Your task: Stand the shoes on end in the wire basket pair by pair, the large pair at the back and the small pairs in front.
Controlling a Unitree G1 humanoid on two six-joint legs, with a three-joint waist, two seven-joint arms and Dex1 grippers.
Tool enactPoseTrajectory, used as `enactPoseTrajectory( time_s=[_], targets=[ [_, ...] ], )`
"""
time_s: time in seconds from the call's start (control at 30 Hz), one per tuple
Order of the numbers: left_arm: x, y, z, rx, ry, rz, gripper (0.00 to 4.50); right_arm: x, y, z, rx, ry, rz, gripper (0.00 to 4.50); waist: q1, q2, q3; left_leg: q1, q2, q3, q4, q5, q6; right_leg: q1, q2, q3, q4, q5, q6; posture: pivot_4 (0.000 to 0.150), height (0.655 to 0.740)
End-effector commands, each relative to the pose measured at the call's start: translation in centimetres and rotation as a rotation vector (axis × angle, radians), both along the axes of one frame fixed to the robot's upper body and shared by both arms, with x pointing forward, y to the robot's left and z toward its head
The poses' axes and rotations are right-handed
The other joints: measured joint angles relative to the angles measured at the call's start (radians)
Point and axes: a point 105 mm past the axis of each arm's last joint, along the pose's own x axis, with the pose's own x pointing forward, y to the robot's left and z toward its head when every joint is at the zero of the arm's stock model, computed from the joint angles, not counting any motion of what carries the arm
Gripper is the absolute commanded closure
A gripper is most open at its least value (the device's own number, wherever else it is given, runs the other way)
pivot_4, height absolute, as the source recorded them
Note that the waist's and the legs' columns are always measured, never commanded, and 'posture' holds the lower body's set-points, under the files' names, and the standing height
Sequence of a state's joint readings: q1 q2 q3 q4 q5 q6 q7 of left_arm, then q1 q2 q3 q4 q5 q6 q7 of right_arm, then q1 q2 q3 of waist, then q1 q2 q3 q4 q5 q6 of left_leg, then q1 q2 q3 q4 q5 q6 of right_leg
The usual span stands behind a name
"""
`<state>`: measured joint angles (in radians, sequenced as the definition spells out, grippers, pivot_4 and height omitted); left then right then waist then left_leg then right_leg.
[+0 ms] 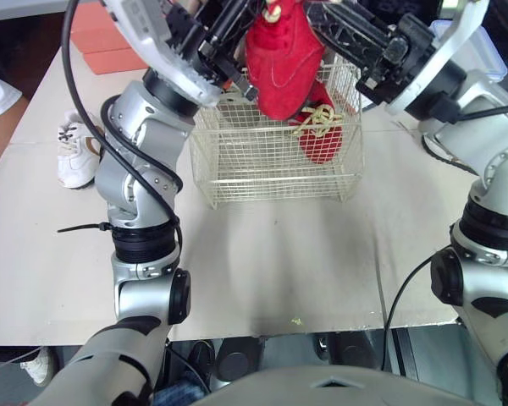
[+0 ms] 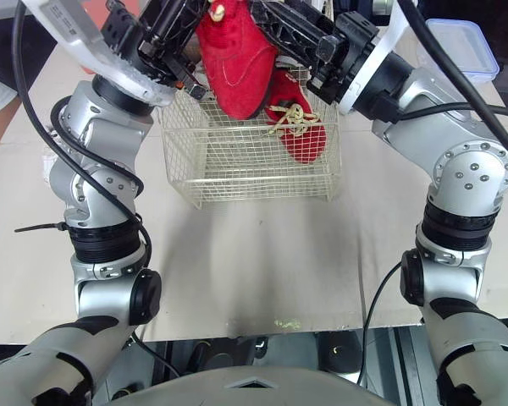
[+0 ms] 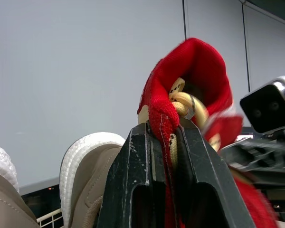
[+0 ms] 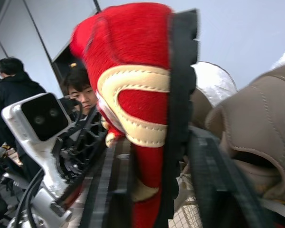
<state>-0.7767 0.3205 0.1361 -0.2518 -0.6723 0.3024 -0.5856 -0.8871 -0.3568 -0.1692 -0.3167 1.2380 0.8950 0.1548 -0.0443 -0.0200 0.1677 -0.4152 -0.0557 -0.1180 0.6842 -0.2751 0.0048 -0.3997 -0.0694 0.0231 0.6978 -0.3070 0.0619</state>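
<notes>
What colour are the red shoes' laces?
Laces: pale yellow, clearest in the left eye view.

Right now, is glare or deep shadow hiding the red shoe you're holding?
Left eye view: held red shoe evenly lit, no glare; soft shadow on the table before the wire basket. Left wrist view: left gripper dark against a pale wall.

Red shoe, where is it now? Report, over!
Copy: left tool and right tool shut on red shoe, over wire basket. Inside already: second red shoe, close beneath.
</notes>
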Motion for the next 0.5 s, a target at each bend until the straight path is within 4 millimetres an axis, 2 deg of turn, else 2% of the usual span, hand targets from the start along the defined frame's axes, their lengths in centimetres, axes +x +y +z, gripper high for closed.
enactPoseTrajectory(
  time_s=[0.03,0.17,0.27,0.3,0.5],
  targets=[
    [-0.9,-0.1,0.0,0.030,0.006,-0.051,3.41,-0.9,-0.2,1.0,-0.005,-0.061,0.003,4.33,-0.001,0.000,0.000,0.000,0.000,0.000,0.000,0.000,0.000,0.000,0.000,0.000,0.000,0.000,0.000,0.150,0.7400],
    [-1.1,1.3,-0.4,0.070,0.054,-0.093,1.63,-1.5,-0.9,0.7,-0.033,-0.102,0.033,4.35,-0.002,0.000,0.000,0.000,0.000,0.000,0.000,0.000,0.000,0.000,0.001,0.000,0.000,0.000,0.000,0.150,0.7400],
    [-1.9,2.9,-0.4,0.096,0.131,-0.211,0.18,-2.3,-1.9,-0.1,-0.077,-0.150,0.089,4.35,-0.001,0.000,0.000,0.000,0.000,0.000,0.000,0.000,0.000,0.000,0.004,0.000,0.000,0.000,0.000,0.150,0.7400],
    [-2.1,3.0,-0.5,0.111,0.162,-0.246,0.04,-2.4,-2.1,-0.4,-0.094,-0.161,0.104,4.35,-0.001,0.000,0.000,0.000,0.000,0.000,0.000,0.000,0.000,0.000,0.004,0.000,0.000,0.000,0.000,0.150,0.7400],
    [-2.8,2.9,-2.5,0.244,0.274,-0.358,0.04,-2.8,-1.8,-1.2,-0.127,-0.196,0.204,4.35,-0.002,0.001,0.001,0.000,0.001,0.000,0.000,0.000,0.000,0.000,0.005,0.000,0.000,0.000,0.000,0.150,0.7400]
  ],
)
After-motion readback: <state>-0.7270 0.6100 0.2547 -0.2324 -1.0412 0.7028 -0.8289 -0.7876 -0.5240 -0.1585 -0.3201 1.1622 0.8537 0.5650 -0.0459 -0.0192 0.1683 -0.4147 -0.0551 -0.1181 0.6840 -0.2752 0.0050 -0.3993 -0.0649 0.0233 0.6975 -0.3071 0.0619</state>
